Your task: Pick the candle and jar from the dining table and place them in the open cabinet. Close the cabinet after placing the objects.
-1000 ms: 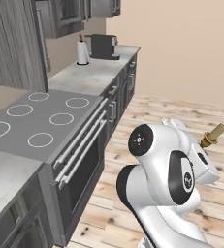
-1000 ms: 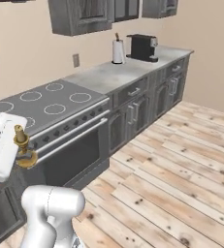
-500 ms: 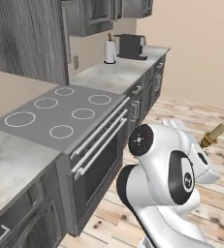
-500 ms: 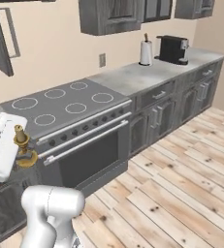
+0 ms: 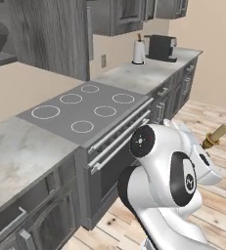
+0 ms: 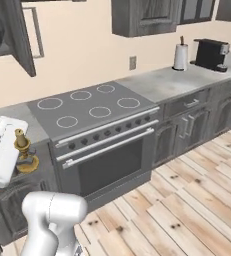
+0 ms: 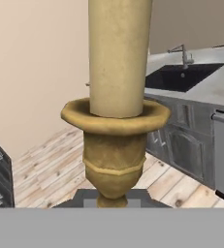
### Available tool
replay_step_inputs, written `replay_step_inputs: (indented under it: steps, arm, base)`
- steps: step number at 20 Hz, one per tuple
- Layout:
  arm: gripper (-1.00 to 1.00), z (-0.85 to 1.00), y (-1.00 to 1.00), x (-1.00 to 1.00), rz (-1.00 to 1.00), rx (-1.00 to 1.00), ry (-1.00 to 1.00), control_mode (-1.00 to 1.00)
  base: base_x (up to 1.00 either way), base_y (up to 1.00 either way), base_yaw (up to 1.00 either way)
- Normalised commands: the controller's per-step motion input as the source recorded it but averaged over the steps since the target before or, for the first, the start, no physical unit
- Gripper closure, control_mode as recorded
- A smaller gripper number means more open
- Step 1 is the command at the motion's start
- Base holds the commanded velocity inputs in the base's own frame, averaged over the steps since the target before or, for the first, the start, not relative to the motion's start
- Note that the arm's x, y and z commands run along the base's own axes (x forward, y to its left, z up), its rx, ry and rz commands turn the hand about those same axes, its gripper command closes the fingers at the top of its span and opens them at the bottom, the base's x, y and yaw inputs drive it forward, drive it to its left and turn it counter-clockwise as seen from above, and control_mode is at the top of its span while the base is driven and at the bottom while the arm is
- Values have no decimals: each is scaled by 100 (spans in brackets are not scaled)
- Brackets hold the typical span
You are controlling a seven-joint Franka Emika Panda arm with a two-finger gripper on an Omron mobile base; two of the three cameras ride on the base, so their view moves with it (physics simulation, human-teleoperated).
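Grey-veined marble of the dining table (image 7: 215, 85) sits far behind, black sink (image 7: 181, 76) and faucet (image 7: 183, 54) on it. Closer in, the stove (image 6: 94, 107) lies ahead of the arm. Then the gripper (image 6: 12, 150) — clamped tight on the brass candle (image 6: 24, 151), carried in mid-air — well clear of the table.

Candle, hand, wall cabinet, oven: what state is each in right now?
candle: held off the floor in the hand, upright in the right base view, beside the stove counter
hand: shut on candle
cabinet: door open
oven: door shut
sink: dark basin, nothing seen in it
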Motion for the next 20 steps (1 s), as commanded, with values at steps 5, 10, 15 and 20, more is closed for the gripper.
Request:
replay_step_inputs:
  steps: [5, 10, 15, 20]
  arm:
    - [100, 0, 0, 0, 0, 0, 0, 100]
    - [100, 0, 0, 0, 0, 0, 0, 100]
    - [100, 0, 0, 0, 0, 0, 0, 100]
    - [100, 0, 0, 0, 0, 0, 0, 100]
  base:
    - [0, 0, 29]
    - [0, 0, 28]
    - [0, 0, 28]
    - [2, 0, 27]
